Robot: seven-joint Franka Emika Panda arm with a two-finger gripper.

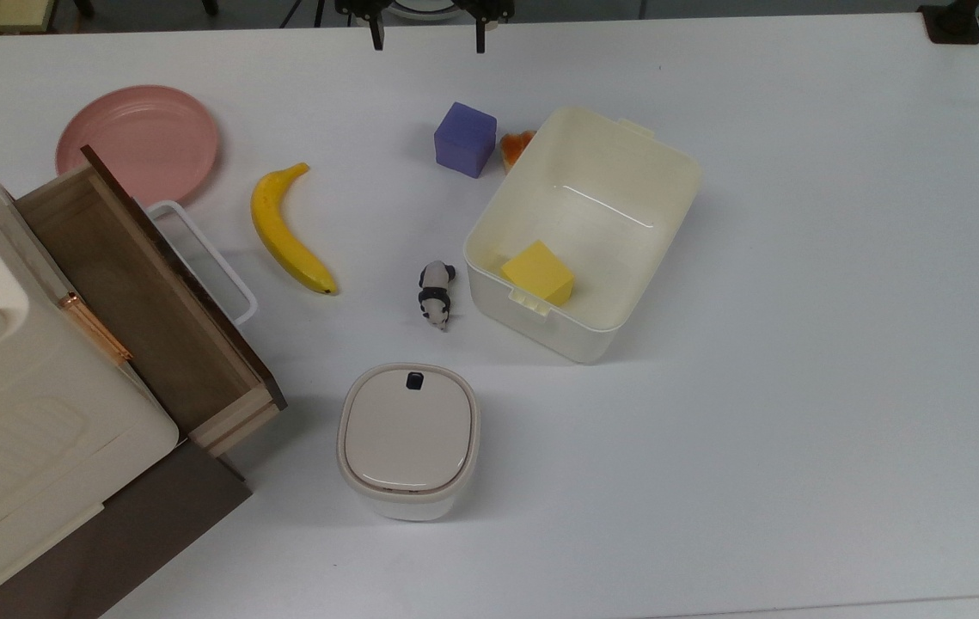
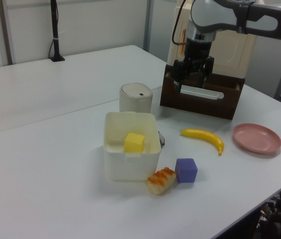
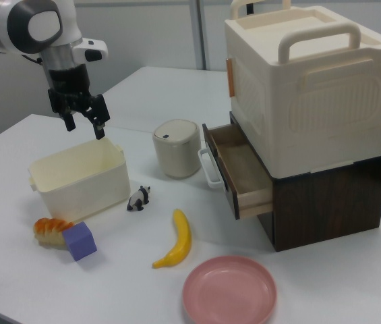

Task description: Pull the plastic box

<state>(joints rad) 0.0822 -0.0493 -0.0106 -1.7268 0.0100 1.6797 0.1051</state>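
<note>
The plastic box (image 1: 602, 199) is a cream-white lidless tub near the table's middle, also seen as the plastic box (image 2: 130, 168) in the left view and the plastic box (image 3: 82, 187) in the right view. A yellow block (image 1: 538, 272) lies inside it. My gripper (image 1: 429, 36) hangs open at the top view's upper edge, raised well above the table and apart from the box. In the left view the gripper (image 2: 192, 82) shows in front of the cabinet. In the right view the gripper (image 3: 84, 125) is above the box's far rim, holding nothing.
A purple cube (image 1: 465, 139) and an orange bread piece (image 1: 517, 146) sit against the box's far corner. A toy panda (image 1: 435, 294), a banana (image 1: 290, 230), a pink plate (image 1: 138, 143) and a lidded container (image 1: 408, 438) lie nearby. The cabinet's drawer (image 1: 137, 297) stands open.
</note>
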